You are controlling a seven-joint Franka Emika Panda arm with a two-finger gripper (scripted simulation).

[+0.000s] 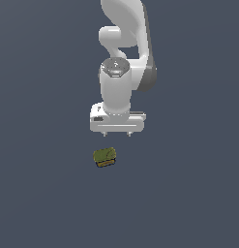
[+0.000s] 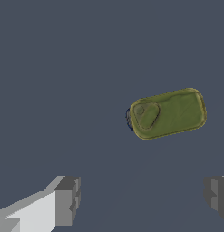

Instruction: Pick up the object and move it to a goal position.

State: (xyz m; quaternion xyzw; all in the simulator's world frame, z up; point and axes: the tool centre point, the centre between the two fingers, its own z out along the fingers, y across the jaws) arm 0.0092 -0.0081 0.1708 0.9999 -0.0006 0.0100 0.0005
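Panda arm poised over grey tabletop, fingers spread wide apart and gripping nothing, olive-green object lying flat on tabletop, just beside gripper, not between fingers

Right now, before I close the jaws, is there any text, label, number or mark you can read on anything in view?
None readable: the object has an olive-green top with a raised tab shape, no letters or numbers.
A dark patch on the gripper body in the exterior view is too small to read.
The grey floor carries no markings.
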